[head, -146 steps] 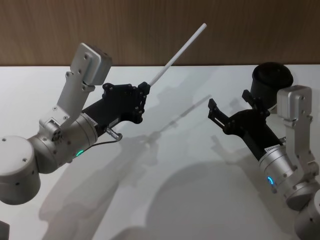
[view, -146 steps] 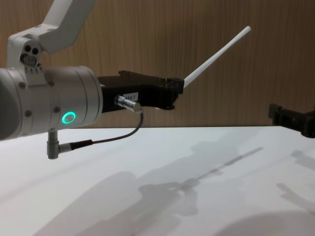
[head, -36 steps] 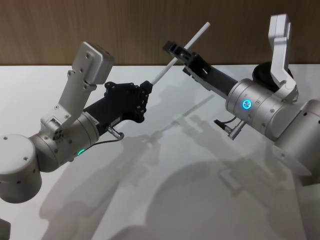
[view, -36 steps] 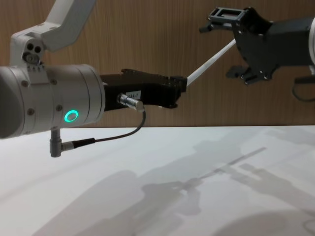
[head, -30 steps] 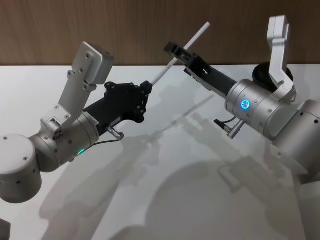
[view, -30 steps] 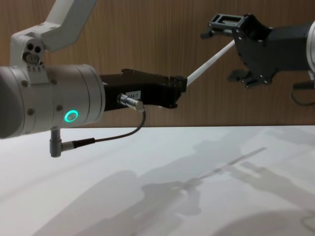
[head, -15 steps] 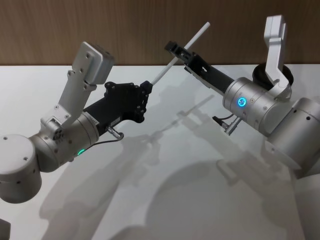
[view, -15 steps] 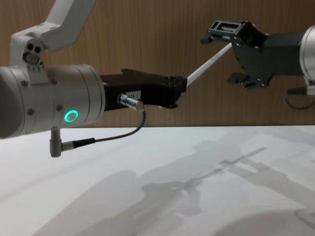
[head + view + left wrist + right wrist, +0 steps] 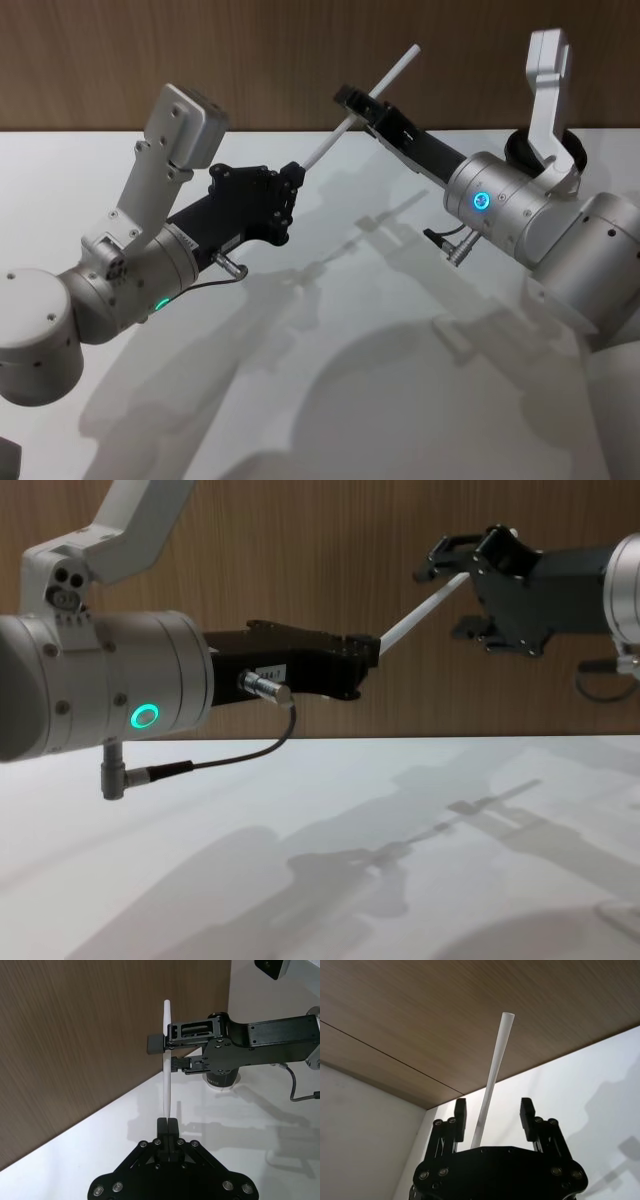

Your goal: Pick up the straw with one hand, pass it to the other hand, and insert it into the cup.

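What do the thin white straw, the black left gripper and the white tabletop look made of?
The thin white straw: probably plastic, matte, uniformly straight; paper not excluded. The left gripper, shut on it: black matte metal or hard plastic, screw heads visible. The open right gripper looks alike. The white tabletop: smooth satin, soft shadows; laminate or paint, unclear.

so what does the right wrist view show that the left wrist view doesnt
Right wrist view: the right gripper open, a finger on each side of the straw, with gaps to the tube. Left wrist view: the left gripper shut on the straw's lower end, and the dark cup on the table behind the right gripper. Both: the straw passing through the right gripper's opening, against the wooden wall.
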Controlling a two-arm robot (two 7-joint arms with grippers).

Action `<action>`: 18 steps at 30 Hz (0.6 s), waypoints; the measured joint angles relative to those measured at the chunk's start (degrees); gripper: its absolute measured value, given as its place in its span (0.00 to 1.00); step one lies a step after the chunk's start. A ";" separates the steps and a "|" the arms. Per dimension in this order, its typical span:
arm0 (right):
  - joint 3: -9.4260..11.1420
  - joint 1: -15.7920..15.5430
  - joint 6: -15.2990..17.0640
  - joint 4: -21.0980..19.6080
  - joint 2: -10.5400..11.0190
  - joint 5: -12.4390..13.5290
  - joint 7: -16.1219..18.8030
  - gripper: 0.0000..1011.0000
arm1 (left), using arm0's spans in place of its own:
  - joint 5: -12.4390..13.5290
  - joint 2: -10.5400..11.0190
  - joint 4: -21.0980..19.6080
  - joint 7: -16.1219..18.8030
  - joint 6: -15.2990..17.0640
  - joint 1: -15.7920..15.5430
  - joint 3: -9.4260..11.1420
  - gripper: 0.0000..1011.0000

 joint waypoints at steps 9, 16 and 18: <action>-0.07 0.21 -0.17 0.31 0.05 0.00 0.13 0.39 | 0.00 0.00 0.00 0.00 0.00 0.00 0.00 0.01; -0.11 0.28 -0.26 0.43 0.08 0.00 0.19 0.19 | 0.00 0.00 0.00 0.00 0.00 0.00 0.00 0.00; -0.11 0.29 -0.27 0.45 0.09 0.00 0.21 0.11 | 0.00 0.00 0.00 0.00 0.00 0.00 0.01 0.01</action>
